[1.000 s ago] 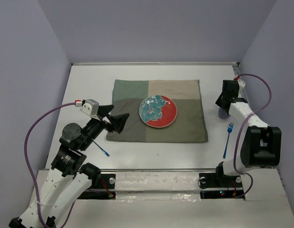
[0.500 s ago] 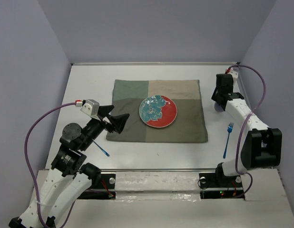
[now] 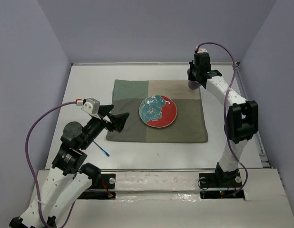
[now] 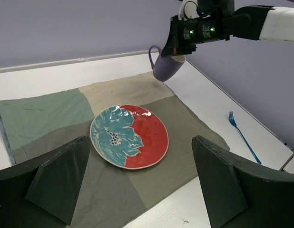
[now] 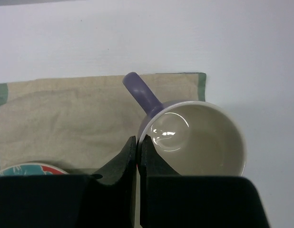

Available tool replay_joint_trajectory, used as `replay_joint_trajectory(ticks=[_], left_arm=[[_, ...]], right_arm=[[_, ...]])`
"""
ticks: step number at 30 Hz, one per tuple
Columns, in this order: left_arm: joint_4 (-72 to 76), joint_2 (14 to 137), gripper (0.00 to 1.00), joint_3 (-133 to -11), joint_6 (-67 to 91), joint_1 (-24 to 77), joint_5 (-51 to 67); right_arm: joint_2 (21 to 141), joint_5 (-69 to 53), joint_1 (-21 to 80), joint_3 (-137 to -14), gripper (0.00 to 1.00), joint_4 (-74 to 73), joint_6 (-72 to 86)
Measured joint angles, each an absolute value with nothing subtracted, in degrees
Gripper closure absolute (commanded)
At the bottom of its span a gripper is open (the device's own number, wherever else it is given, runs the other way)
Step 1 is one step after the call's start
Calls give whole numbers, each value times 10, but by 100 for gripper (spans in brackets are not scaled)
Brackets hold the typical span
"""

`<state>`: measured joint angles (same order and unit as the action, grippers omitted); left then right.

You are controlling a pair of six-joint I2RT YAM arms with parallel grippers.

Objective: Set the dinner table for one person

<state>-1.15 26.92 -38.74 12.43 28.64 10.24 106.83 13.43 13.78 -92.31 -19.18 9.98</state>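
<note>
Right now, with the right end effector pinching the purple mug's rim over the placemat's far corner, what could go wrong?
1. The right end effector pinches only the rim of the purple mug beside its handle, and the mug hangs tilted; it could swing or slip out.
2. It is over the far right corner of the placemat; set down half on cloth, half on the dinner table, it might rock or tip.

the dinner table lies open along the far wall and left of the placemat, but the plate fills mid-cloth, the right gripper holds the mug over its far right corner, the fork lies to the right, and the wide-spread left gripper hovers at its near left edge.
</note>
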Motion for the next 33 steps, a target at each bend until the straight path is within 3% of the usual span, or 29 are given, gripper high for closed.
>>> replay_joint_trajectory(ticks=[11,21,22,24,25,27,33], left_arm=[[-11,277,1,-387,124,280,102],[-11,280,1,-387,124,280,102],[-11,280,1,-387,124,280,102],[-11,280,1,-387,124,279,102],[-11,280,1,-387,124,278,102],[-11,278,1,-387,124,277,102],[-11,270,1,-387,124,276,102]], right_arm=[[1187,120,148,-1039,100,-251,73],[1213,129,150,-1043,99,-256,72],[1216,132,150,-1043,85,-256,72],[1224,136,150,-1046,68,-254,73],[1225,137,150,-1048,52,-255,71],[1226,136,151,-1052,35,-256,70],[1218,128,151,-1061,26,-262,86]])
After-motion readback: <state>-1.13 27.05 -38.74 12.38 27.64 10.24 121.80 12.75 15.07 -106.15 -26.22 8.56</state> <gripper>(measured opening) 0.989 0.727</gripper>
